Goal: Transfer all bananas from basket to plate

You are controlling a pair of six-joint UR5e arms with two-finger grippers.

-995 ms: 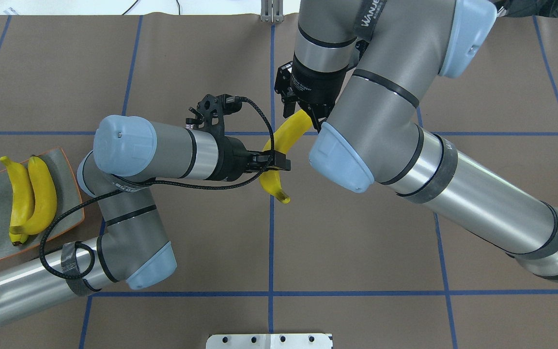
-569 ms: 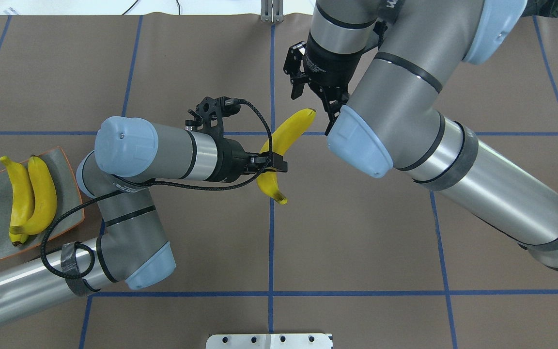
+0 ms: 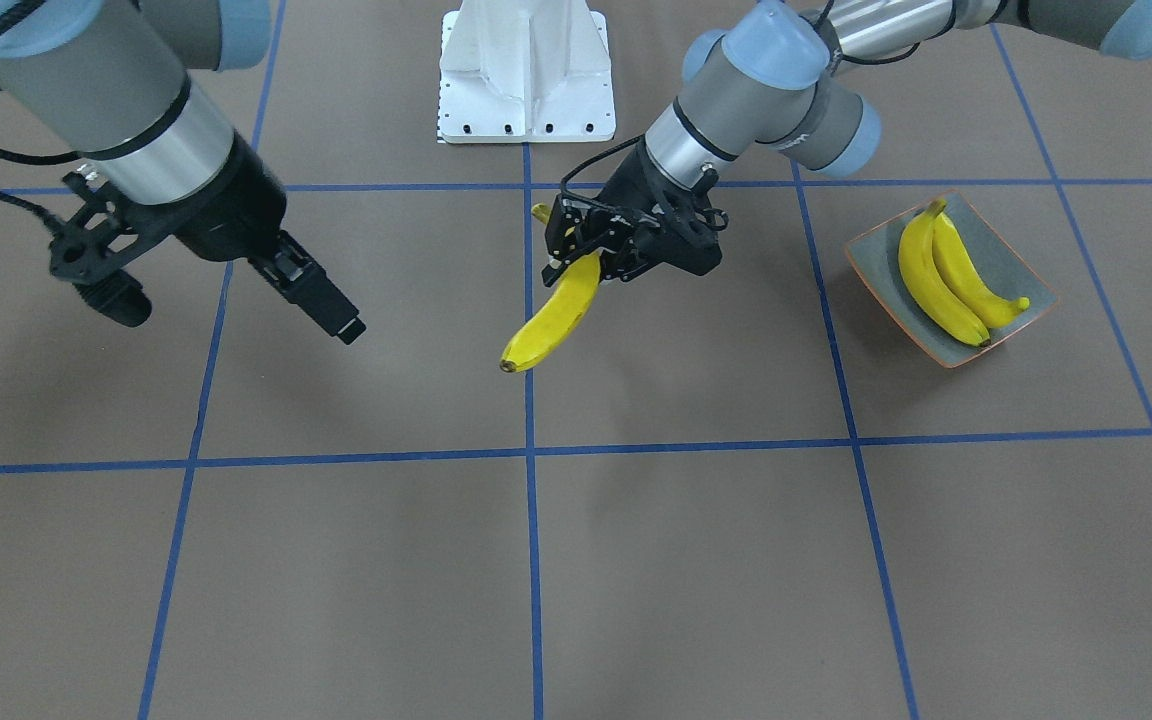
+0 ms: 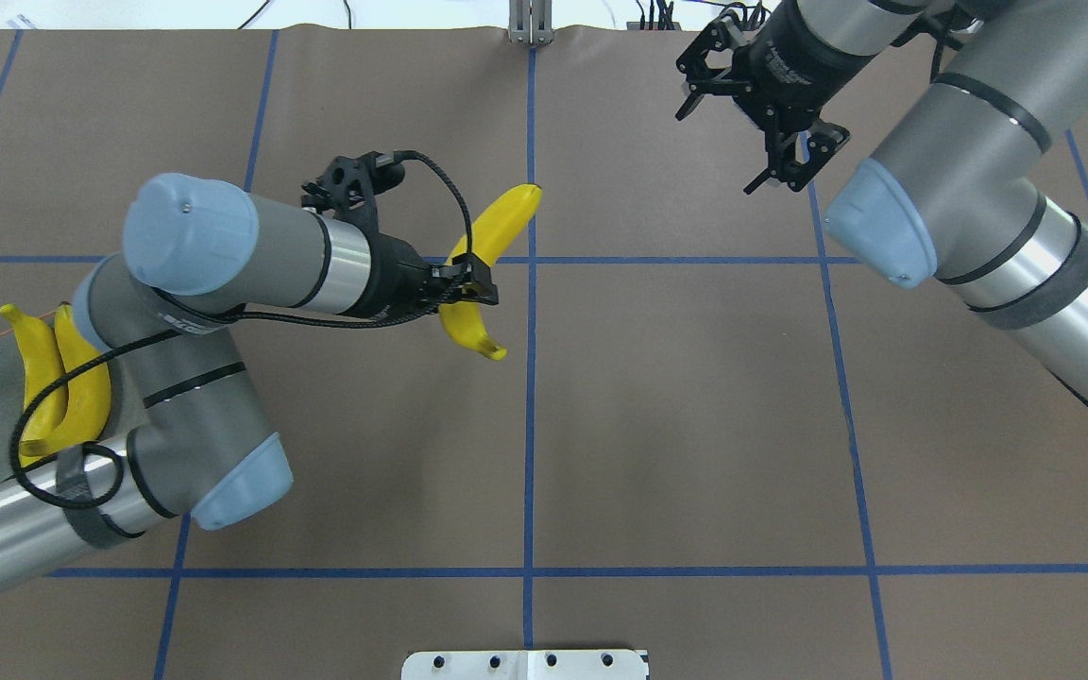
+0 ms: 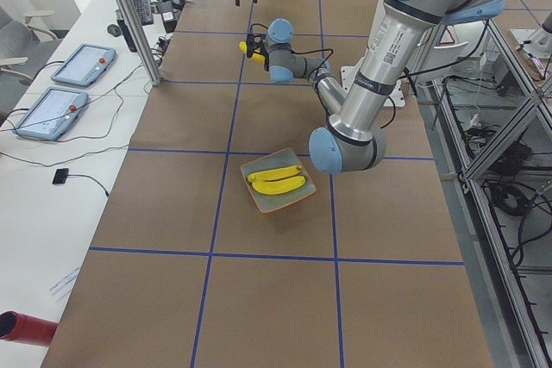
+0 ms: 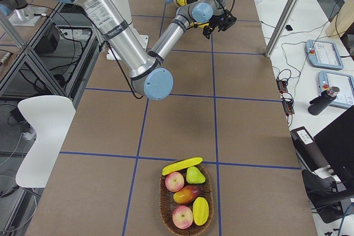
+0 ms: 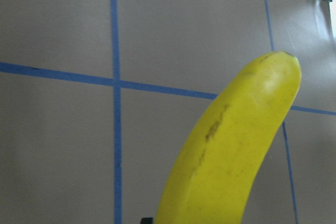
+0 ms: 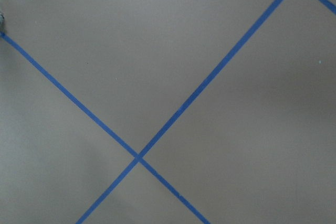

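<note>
A banana (image 4: 497, 222) is being held clear of the desk (image 4: 695, 425) by the left pincer (image 4: 470, 289), whose jaws are clamped across the fruit's middle part, close to the desk's central blue line. The plate (image 3: 1001, 250) is lying well apart from it, towards the robot's left, and two bananas (image 3: 941, 275) are already resting side by side in it. The step in hand is judged to be the carry to the plate. It is being done best if the fruit is kept level, lowered over the bare glaze beside the resting pair with its curve matched to theirs, and released only once it is low, so that nothing is knocked or rolled over the shallow rim. The right pincer (image 4: 722, 144) is being held with its jaws apart and empty near the far edge of the desk. In the right side view a wicker basket (image 6: 162, 197) is being shown at the desk's other end, with a last banana (image 6: 182, 165) across its rim among apples (image 6: 175, 181), a pear (image 6: 194, 175) and a mango (image 6: 188, 194). Only the left arm (image 4: 223, 236) itself is standing over part of the plate in the overhead view.
</note>
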